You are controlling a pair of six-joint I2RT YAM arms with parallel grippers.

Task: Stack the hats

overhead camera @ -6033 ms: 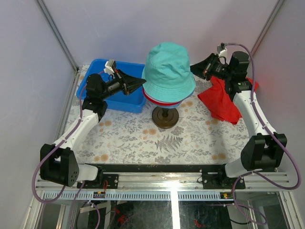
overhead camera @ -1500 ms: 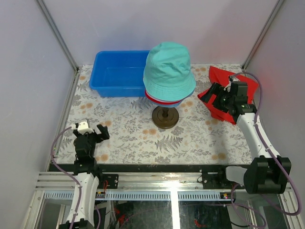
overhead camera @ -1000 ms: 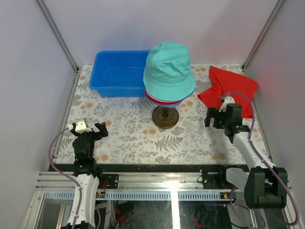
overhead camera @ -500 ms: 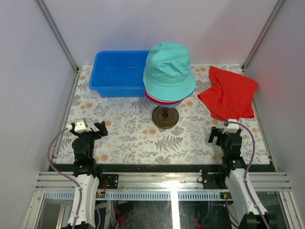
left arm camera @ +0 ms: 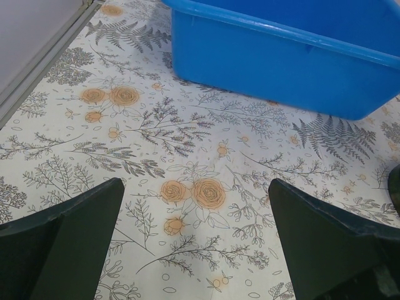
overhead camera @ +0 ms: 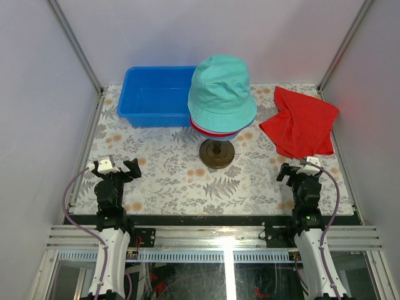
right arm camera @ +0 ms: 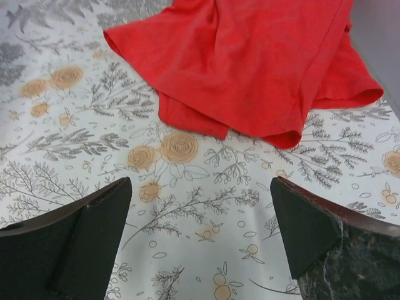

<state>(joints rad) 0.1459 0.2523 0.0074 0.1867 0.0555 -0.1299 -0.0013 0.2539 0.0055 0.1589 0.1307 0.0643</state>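
The right gripper (overhead camera: 301,171) has drawn back from the hat stack to the table's near edge. It now rests empty with its jaws spread wide, like the left gripper (overhead camera: 115,170), which faces the blue plastic bin (overhead camera: 156,97). Both look parked, probably because the stacking is done. The teal cloth bucket hat (overhead camera: 221,87) tops the pile, with a red hat brim (overhead camera: 205,130) showing beneath, on the dark round-based stand (overhead camera: 217,153), unmoved.

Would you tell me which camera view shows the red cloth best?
The top external view: the whole red cloth lies unobstructed on the right. The right wrist view shows only its near part, cropped at the top; the left wrist view shows none of it.
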